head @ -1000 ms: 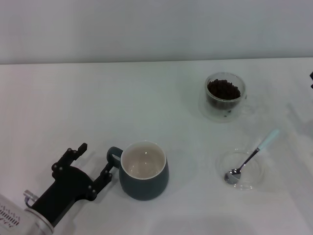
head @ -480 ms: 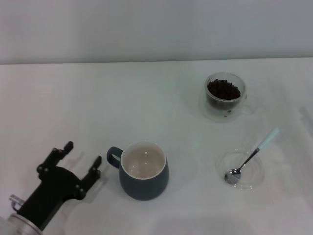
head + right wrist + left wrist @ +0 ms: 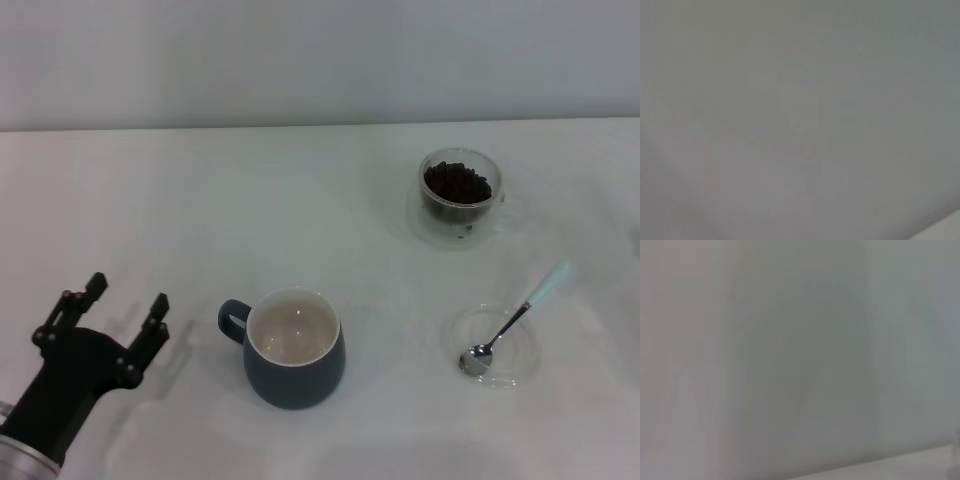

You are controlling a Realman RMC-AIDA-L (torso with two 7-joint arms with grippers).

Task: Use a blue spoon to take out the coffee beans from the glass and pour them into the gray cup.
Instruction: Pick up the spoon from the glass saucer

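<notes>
Zero beans moved so far, as far as the pictures show: the gray cup shows only its off-white inside, and the coffee beans sit heaped in the glass. Left tool hangs over the bare counter with fingers spread, holding nothing. Gray cup stands beside it, on its right, with the loop handle turned toward the tool; a clear gap, no contact. Blue spoon lies well beyond the cup from the tool, metal bowl resting in a flat clear saucer, pale handle sticking out over the saucer rim, away from the robot. Glass is farther off again, beyond the saucer and well apart from the tool. Right tool not seen in the head view; both wrist views show only blank grey, nothing usable. Judgement: task under way, left tool just backed away from the gray cup's handle. Still left: pick up the spoon, scoop from the glass, carry, tip into the gray cup. Spoon and glass lie on the right arm's side, so the spoon grab likely falls to that arm.
</notes>
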